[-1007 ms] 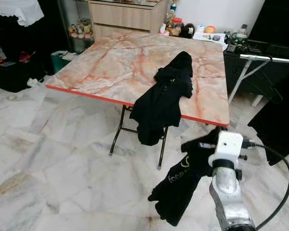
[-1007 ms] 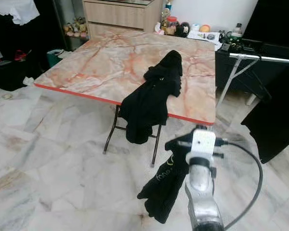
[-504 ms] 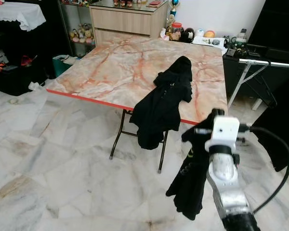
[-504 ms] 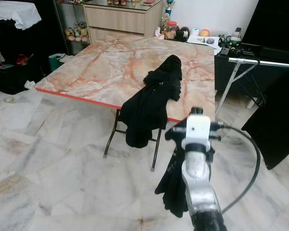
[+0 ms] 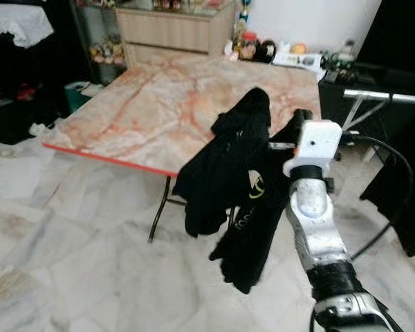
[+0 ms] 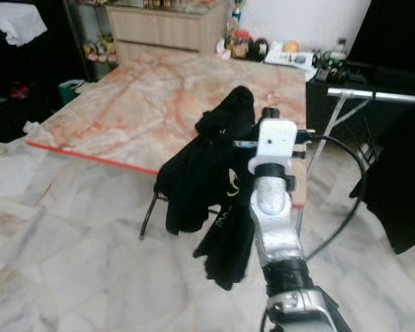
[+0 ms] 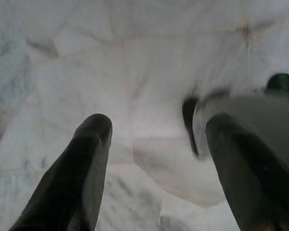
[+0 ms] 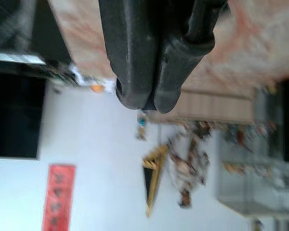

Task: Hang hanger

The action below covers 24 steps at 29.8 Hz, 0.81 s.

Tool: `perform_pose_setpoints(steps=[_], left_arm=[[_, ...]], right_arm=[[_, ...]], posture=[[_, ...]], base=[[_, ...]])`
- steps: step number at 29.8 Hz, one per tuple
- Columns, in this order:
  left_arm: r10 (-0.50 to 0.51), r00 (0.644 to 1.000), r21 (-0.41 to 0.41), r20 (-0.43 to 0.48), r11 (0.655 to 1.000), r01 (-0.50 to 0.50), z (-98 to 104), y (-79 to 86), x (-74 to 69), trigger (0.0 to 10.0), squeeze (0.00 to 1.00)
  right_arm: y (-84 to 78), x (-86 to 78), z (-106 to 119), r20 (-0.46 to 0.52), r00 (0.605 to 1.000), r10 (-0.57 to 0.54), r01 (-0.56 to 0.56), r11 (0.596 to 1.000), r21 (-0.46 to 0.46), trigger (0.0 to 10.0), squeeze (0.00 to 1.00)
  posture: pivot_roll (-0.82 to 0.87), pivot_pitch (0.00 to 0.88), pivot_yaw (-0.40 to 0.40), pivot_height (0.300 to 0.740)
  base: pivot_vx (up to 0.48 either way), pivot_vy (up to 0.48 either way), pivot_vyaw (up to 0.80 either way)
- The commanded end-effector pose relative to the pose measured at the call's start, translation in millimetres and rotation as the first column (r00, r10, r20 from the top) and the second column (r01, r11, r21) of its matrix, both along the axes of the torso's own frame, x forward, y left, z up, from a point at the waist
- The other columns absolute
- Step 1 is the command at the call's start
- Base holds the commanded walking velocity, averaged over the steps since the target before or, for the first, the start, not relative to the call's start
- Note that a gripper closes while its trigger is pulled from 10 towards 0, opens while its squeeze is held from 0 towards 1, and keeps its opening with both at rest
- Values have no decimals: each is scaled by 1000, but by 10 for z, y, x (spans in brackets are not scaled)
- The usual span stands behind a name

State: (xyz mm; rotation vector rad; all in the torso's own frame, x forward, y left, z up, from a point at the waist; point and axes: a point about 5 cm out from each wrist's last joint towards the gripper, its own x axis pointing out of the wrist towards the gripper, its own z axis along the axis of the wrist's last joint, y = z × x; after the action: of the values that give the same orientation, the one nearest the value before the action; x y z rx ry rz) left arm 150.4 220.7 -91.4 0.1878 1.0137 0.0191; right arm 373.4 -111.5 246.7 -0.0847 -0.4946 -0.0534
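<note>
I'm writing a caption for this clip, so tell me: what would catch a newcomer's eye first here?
First, the right gripper, raised in front of the robot with its fingers pressed together, and a black garment with a pale logo dangling beside that arm. Behind it, a second black garment spills over the near edge of the marble-patterned table. The left gripper hangs open above the pale marble floor.

pale logo and blurred lettering on hanging black garment (image 5: pixel 247 221), unreadable

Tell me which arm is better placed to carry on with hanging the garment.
Right. The right gripper is shut, with the black garment dangling below it; the left gripper hangs open over floor.
</note>
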Motion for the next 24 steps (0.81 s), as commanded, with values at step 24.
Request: perform_pose_setpoints(steps=[24], left_arm=[[15,999,17,-35,1000,-15,-18,83,-86,10000,0]], right_arm=[[53,307,1114,151,988,39,-28,997,-74,10000,0]], posture=[[56,76,-15,740]], base=[[385,0,0]])
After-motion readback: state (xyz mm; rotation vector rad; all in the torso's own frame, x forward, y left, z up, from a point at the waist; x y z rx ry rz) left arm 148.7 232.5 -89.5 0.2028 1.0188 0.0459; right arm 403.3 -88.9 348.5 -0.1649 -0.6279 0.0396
